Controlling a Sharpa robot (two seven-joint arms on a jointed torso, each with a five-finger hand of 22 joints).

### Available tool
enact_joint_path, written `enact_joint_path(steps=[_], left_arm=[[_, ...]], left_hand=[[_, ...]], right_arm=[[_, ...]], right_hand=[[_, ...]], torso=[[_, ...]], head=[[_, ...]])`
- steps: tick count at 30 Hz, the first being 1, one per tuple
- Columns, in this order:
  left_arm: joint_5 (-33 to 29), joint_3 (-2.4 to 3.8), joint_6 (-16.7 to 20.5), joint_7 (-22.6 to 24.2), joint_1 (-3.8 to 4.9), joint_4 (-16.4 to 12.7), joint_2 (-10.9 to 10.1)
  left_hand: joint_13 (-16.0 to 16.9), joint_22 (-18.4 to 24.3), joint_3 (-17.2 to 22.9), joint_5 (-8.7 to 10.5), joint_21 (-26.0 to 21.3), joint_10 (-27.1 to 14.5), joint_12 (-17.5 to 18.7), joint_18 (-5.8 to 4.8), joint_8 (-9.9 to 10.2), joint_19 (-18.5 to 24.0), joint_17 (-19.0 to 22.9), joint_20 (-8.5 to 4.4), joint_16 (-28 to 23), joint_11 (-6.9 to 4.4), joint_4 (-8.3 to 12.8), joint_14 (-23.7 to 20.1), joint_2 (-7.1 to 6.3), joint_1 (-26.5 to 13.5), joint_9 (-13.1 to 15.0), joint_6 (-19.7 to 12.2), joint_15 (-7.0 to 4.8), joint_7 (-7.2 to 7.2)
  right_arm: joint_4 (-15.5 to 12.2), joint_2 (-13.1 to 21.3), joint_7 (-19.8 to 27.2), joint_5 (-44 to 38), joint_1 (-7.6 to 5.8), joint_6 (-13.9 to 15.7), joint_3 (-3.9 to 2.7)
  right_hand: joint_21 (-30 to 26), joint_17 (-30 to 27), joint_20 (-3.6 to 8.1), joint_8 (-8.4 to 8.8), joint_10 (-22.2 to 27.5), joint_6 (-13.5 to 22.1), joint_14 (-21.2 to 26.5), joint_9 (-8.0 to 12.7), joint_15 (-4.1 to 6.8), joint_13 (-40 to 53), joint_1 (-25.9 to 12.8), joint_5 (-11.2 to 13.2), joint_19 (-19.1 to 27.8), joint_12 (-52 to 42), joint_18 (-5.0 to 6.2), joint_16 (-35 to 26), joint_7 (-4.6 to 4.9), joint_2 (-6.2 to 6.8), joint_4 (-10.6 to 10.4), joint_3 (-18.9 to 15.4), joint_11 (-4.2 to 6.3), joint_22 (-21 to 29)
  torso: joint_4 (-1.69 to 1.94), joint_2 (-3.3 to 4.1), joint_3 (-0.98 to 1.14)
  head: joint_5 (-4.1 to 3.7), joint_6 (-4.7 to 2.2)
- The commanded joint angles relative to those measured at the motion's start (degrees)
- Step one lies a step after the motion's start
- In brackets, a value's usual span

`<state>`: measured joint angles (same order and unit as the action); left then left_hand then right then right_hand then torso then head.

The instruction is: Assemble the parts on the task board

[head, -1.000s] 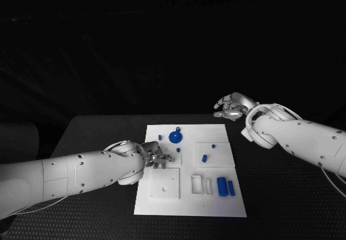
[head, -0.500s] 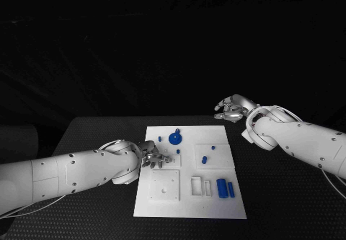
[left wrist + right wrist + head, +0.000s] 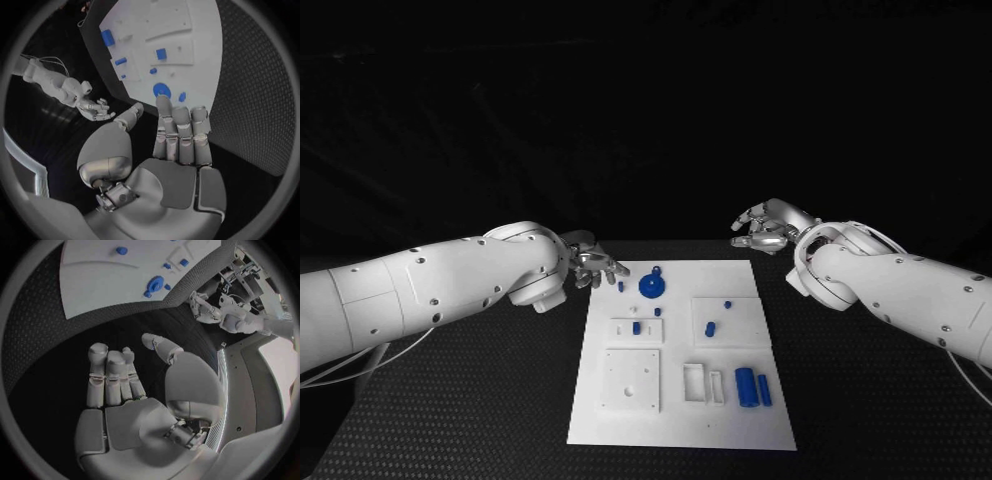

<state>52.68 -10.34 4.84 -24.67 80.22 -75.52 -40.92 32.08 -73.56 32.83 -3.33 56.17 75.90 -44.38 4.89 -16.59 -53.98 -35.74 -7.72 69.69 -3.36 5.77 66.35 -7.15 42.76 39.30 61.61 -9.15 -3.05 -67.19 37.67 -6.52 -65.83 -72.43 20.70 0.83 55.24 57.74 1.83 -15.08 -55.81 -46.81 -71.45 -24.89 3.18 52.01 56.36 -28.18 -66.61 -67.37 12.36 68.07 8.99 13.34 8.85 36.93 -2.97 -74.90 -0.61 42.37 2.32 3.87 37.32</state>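
The black table (image 3: 473, 400) carries the white task board (image 3: 678, 400) at its middle. My left hand (image 3: 593, 264) hovers off the board's far left corner, fingers partly open, holding nothing. My right hand (image 3: 764, 226) hangs beyond the far right corner, fingers loosely apart, empty. Blue parts (image 3: 747, 385) lie across the board; the round one (image 3: 651, 285) sits near its far edge.

We count one white task board (image 3: 678, 420), two hands above the table, the left hand (image 3: 594, 266) and the right hand (image 3: 764, 226), and eight blue parts on the board: one round disc (image 3: 651, 286), two large cylinders (image 3: 744, 381) and five small pieces (image 3: 710, 327).
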Motion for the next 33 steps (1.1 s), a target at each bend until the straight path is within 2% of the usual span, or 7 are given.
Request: enact_joint_path(steps=[1, 11, 16, 22, 23, 27, 33], left_arm=[[-2.2, 0.02, -5.4, 0.1, 0.52, 4.0, 2.1], [-0.2, -0.02, -13.6, -0.8, 0.66, 17.2, 9.5], [0.9, -0.06, -16.0, -0.9, 0.19, 20.8, 11.6], [1.8, -0.05, -14.3, 0.6, -0.84, 23.8, 13.4], [1.8, -0.05, -14.6, 0.7, -0.94, 24.2, 13.7], [1.9, -0.05, -17.3, 0.2, -1.35, 25.3, 14.6], [2.3, -0.06, -16.9, 0.1, -2.42, 26.5, 15.4]], left_hand=[[-0.4, 0.4, -0.1, -0.5, -0.9, -1.0, 0.9, -1.02, 0.6, 0.7, 0.4, -5.04, -0.9, 0.33, 0.4, -0.8, 0.21, 1.0, -0.3, -1.2, 0.42, -0.33], [-1.0, 0.9, -1.0, -0.17, -2.5, -2.4, 2.2, -1.68, 1.6, 1.6, 0.9, -4.72, -2.3, 1.23, -0.8, -1.8, 0.57, 0.0, -0.8, -3.3, 1.39, -1.23], [-1.5, 1.0, -1.4, 0.14, -3.8, -4.5, 3.4, -2.14, 3.2, 3.3, 1.3, -4.28, -3.4, 2.42, -1.7, -3.8, 0.44, -1.0, -1.6, -6.6, 2.48, -2.44], [-1.4, 0.9, -1.5, 0.18, -4.3, -5.1, 3.5, -2.41, 3.4, 4.2, 1.2, -3.94, -3.5, 2.76, -1.7, -4.5, 0.3, -0.8, -1.7, -7.2, 2.91, -2.78], [-1.4, 0.9, -1.5, 0.18, -4.3, -5.1, 3.5, -2.42, 3.3, 4.2, 1.2, -3.93, -3.4, 2.74, -1.7, -4.5, 0.35, -0.7, -1.7, -7.1, 2.91, -2.76], [-1.2, 0.6, -1.8, 0.18, -4.2, -4.8, 3.1, -2.42, 3.0, 4.1, 0.9, -3.92, -3.0, 2.63, -1.6, -4.4, 0.33, -0.6, -1.7, -6.8, 2.85, -2.65], [-1.2, 0.5, -2.2, 0.33, -4.2, -5.0, 3.1, -2.42, 3.1, 4.1, 0.9, -3.93, -2.9, 2.66, -2.2, -4.6, -0.36, -1.3, -1.8, -7.0, 2.84, -2.67]], right_arm=[[0.0, -0.1, 0.4, 0.1, 0.04, -0.6, -0.02], [0.1, -0.3, 0.5, 0.1, 0.09, -0.5, -0.02], [0.1, -0.3, 0.7, 0.2, 0.09, -0.3, -0.02], [0.1, -0.3, 0.5, 0.2, 0.09, 0.2, -0.03], [0.0, -0.3, 0.6, 0.2, 0.09, 0.2, -0.03], [0.0, -0.4, 0.7, 0.4, 0.09, 0.4, -0.03], [-0.2, -0.5, 0.9, 0.8, 0.08, 1.0, -0.03]], right_hand=[[-0.2, -0.1, 0.35, -0.19, 0.2, 0.0, 0.4, 0.1, 0.19, -0.1, -0.5, -0.3, -0.1, -0.3, 2.64, -0.1, 0.53, -0.26, -0.2, 0.1, -0.01, -1.0], [-0.2, -0.1, 0.35, -0.18, 0.2, 0.1, 0.4, 0.1, 0.18, -0.1, -0.5, -0.4, -0.1, -0.3, 2.64, -0.1, 0.53, -0.28, -0.2, 0.1, -0.01, -1.0], [-0.2, -0.1, 0.35, -0.17, 0.2, 0.1, 0.4, 0.1, 0.18, -0.1, -0.5, -0.4, -0.1, -0.3, 2.64, -0.1, 0.53, -0.27, -0.2, 0.1, -0.01, -1.0], [-0.3, -0.1, 0.34, -0.14, 0.2, 0.1, 0.4, 0.1, 0.17, -0.1, -0.5, -0.4, -0.1, -0.3, 2.64, -0.1, 0.54, -0.24, -0.2, 0.1, -0.02, -1.0], [-0.3, -0.1, 0.34, -0.14, 0.2, 0.1, 0.4, 0.1, 0.17, -0.2, -0.5, -0.4, -0.1, -0.3, 2.64, -0.2, 0.54, -0.22, -0.2, 0.1, -0.02, -1.0], [-0.8, -0.4, 0.17, -0.09, 0.6, 0.3, 0.9, 0.2, 0.09, -0.5, -0.6, -0.4, 0.5, 0.0, 2.64, -0.8, 0.62, -0.15, -0.2, 0.3, -0.1, -0.9], [-4.7, -2.8, -1.33, -0.04, 1.6, 0.8, 2.6, 0.2, -0.1, -3.5, -1.0, -0.3, 3.0, 3.0, 2.64, -5.3, 0.81, 0.11, -0.4, 0.9, -0.3, 0.8]], torso=[[0.01, 0.05, 0.03], [-0.18, 0.19, 0.03], [-0.34, 0.36, -0.04], [-0.57, 0.68, -0.11], [-0.6, 0.74, -0.15], [-0.74, 0.9, -0.21], [-0.85, 1.05, -0.28]], head=[[0.18, -0.4], [0.52, -0.73], [0.66, -0.84], [0.54, -1.24], [0.28, -1.27], [0.49, -1.3], [1.07, -1.21]])
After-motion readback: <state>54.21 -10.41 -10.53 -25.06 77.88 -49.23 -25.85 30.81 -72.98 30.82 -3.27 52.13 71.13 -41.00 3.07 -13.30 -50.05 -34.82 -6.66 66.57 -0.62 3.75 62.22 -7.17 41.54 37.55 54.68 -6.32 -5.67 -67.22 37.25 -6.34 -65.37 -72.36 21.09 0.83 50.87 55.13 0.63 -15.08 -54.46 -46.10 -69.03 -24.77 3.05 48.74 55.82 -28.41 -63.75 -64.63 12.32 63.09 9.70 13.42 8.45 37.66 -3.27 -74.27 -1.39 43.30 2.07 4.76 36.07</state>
